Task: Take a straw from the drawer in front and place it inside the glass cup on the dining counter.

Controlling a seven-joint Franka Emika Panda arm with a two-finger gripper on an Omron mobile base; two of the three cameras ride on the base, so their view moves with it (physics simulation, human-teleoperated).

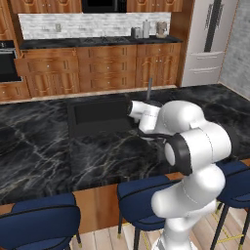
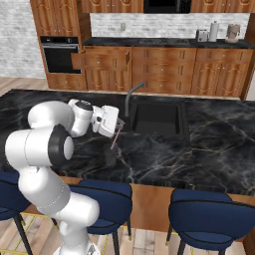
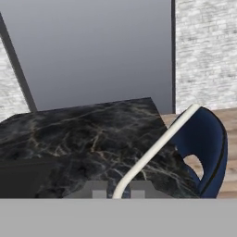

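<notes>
Now, from the left base view, the white arm bends forward over the black marble tabletop (image 1: 44,151) of the dining counter, its wrist near the sunken sink (image 1: 100,117) and the slim faucet (image 1: 150,88). Blue stools (image 1: 146,195) stand along the near edge. Across the room, on the far cabinet run, a drawer (image 1: 46,63) stands pulled out beside the oven.

Seen from the right base view, the gripper (image 2: 118,124) hangs over the tabletop just left of the faucet and sink. The straw (image 2: 115,139) slants down from the jaws, which are closed on it; its lower end points at a faint, see-through glass cup (image 2: 110,157) standing on the marble below. Whether the tip is inside the rim I cannot tell. The open drawer sits well apart, on the back wall.

Along the hand view, the straw runs pale and slanted from between the fingertips (image 3: 98,190) up to the right, crossing the tabletop edge and a blue stool (image 3: 206,152) beyond.
</notes>
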